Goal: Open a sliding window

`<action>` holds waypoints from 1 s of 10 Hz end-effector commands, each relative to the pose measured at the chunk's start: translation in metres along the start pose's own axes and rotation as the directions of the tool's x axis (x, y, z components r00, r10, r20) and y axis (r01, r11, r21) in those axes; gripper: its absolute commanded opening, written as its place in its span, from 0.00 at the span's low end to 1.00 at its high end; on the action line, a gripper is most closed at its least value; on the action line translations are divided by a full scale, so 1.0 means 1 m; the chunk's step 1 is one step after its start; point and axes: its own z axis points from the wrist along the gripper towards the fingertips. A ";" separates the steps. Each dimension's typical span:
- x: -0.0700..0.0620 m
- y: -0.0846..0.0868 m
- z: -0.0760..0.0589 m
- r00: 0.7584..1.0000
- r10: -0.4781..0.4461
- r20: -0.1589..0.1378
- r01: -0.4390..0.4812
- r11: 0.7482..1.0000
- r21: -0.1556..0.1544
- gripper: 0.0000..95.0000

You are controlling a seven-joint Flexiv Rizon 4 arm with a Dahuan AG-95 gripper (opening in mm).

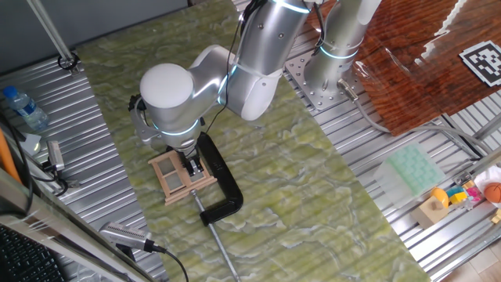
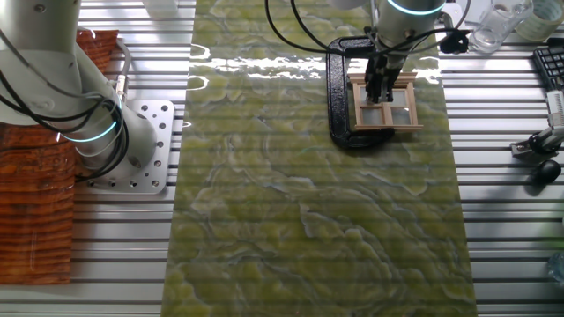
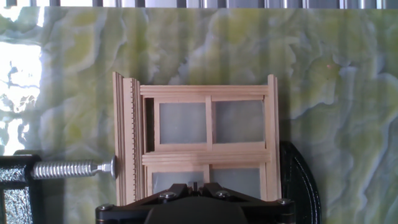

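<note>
the small light-tan wooden sliding window (image 3: pixel 208 146), a roughly square frame with crossbars and frosted panes, lies flat on the green marbled table (image 1: pixel 313 196), pinned there by a black metal c-clamp (image 1: pixel 223 182) whose jaws press on two opposite edges of the frame. in the hand view the clamp's threaded silver screw (image 3: pixel 71 168) butts against the frame's left rail, and the curved black body shows past the right rail.

the gripper (image 2: pixel 381 86) is directly above the window, pointing straight down, its black fingers over the frame's middle in both fixed views. in the hand view the gripper's fingers show drawn together along the bottom edge, just over the lower sash; the fixed views are too small to settle it, so i cannot tell whether the fingers touch the wood.

the relation that matters: a narrow dark gap beside the upper sash's left stile suggests the sashes run along the left-right axis of the hand view, the same line as the clamp screw. my reading is that the coming push must go sideways along that track, not toward the clamped rails' length.
</note>
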 end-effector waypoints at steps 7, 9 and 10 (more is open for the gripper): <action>-0.002 -0.004 0.001 1.000 -0.013 -0.003 0.013 1.000 0.000 0.00; -0.003 -0.006 0.001 1.000 -0.016 -0.004 0.016 1.000 0.001 0.00; -0.003 -0.007 0.001 1.000 -0.017 -0.004 0.017 1.000 -0.001 0.00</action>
